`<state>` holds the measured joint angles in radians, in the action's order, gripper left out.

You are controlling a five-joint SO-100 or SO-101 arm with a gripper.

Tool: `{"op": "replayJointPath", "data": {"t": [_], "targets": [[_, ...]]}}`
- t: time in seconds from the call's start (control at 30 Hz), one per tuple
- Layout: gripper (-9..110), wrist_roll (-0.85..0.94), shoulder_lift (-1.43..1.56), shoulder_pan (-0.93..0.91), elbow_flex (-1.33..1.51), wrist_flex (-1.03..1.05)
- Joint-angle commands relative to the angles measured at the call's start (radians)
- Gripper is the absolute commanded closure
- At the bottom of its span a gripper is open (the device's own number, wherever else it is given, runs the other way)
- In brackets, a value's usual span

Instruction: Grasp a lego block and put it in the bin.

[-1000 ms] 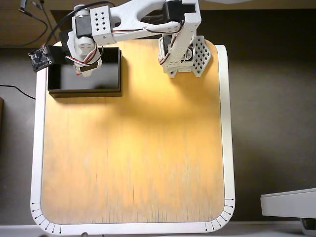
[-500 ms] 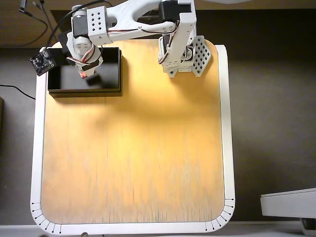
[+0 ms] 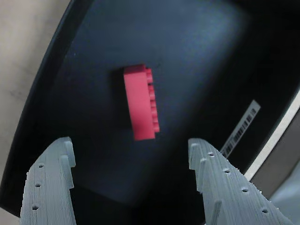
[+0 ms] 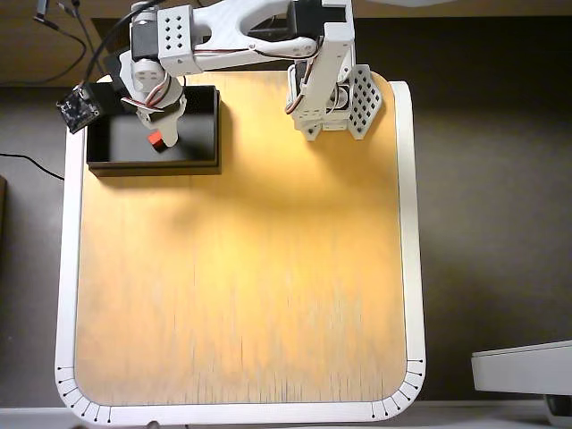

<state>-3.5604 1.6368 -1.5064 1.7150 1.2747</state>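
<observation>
The red lego block (image 3: pixel 140 102) lies on the dark floor of the black bin (image 3: pixel 206 56), studs facing right in the wrist view. My gripper (image 3: pixel 131 152) hangs open above it, both grey fingers apart and touching nothing. In the overhead view the lego block (image 4: pixel 155 139) shows as a small red spot inside the bin (image 4: pixel 197 154) at the table's top left, right under my gripper (image 4: pixel 161 134). A white barcode label (image 3: pixel 241 129) sits on the bin's rim.
The arm's white base (image 4: pixel 335 94) stands at the table's top edge, right of centre. A small black board (image 4: pixel 76 105) with cables is mounted on the arm, over the bin's left side. The wooden table (image 4: pixel 241 286) has a raised white rim (image 4: pixel 411 223).
The lego block left my fingers and dropped onto the bin floor. The gripper opened and stayed over the bin, shifting only slightly.
</observation>
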Motion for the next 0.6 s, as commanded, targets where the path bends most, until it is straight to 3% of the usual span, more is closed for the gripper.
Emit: {"op": "replayJointPath", "data": {"t": [0.0, 0.27, 0.57], "targets": [[69, 0.043, 0.118, 0.008, -0.143, 0.000], [68, 0.123, 0.239, 0.097, -0.141, 0.087], [68, 0.373, 0.356, 0.351, -0.141, 0.112]]}}
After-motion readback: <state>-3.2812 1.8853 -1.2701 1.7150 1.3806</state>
